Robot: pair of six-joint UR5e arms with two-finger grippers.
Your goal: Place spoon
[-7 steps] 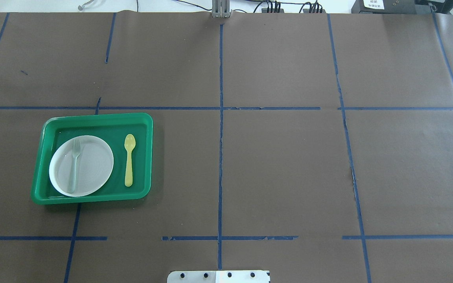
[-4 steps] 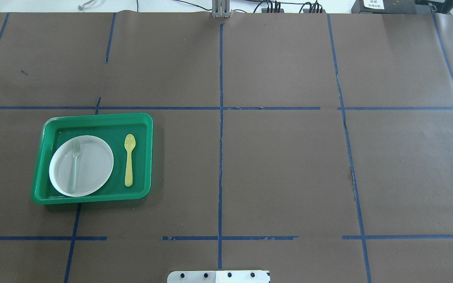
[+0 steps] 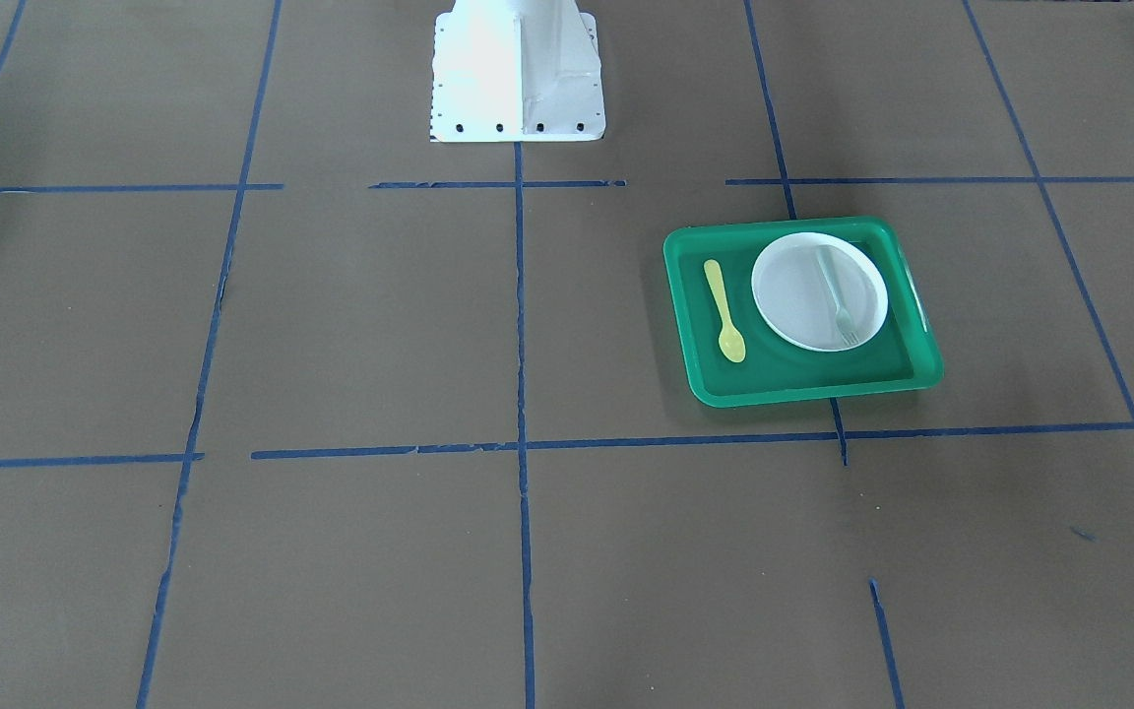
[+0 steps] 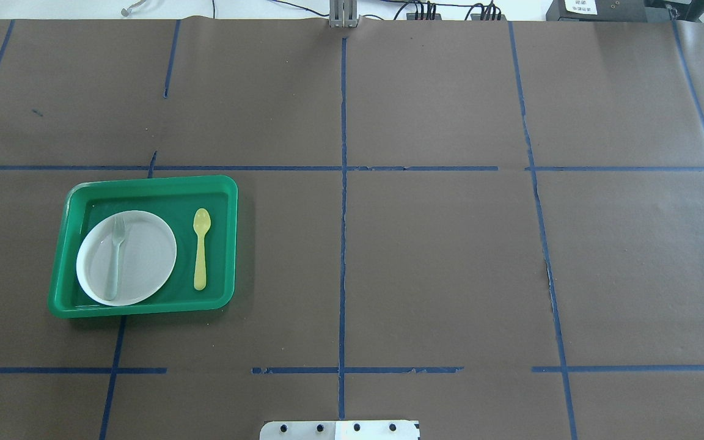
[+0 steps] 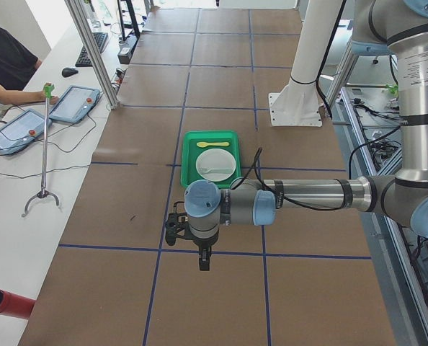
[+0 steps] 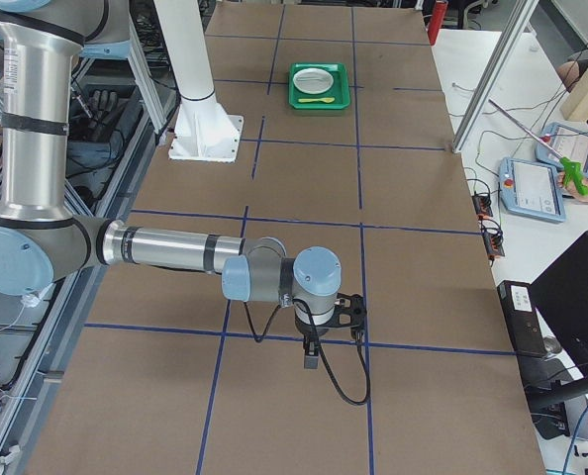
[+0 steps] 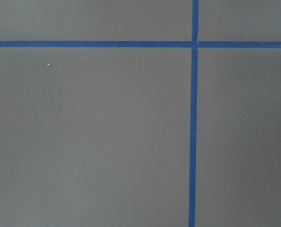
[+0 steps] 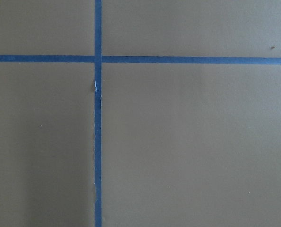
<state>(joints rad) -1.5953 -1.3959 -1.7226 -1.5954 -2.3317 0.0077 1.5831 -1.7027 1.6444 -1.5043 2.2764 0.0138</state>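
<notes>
The yellow spoon (image 4: 201, 247) lies flat in the right part of a green tray (image 4: 144, 182), beside a white plate (image 4: 144, 256) that carries a pale fork (image 4: 115, 256). The front-facing view shows the spoon (image 3: 725, 313), tray (image 3: 803, 394) and plate (image 3: 803, 295) too. No gripper is near them. My left gripper (image 5: 204, 261) shows only in the exterior left view, above the table's left end. My right gripper (image 6: 312, 356) shows only in the exterior right view, above the far right end. I cannot tell whether either is open or shut.
The robot's white base (image 3: 518, 79) stands at the table's near middle. Brown paper with blue tape lines (image 4: 343, 244) covers the table. Both wrist views show only paper and tape. Operators sit at side desks with tablets (image 5: 73, 103).
</notes>
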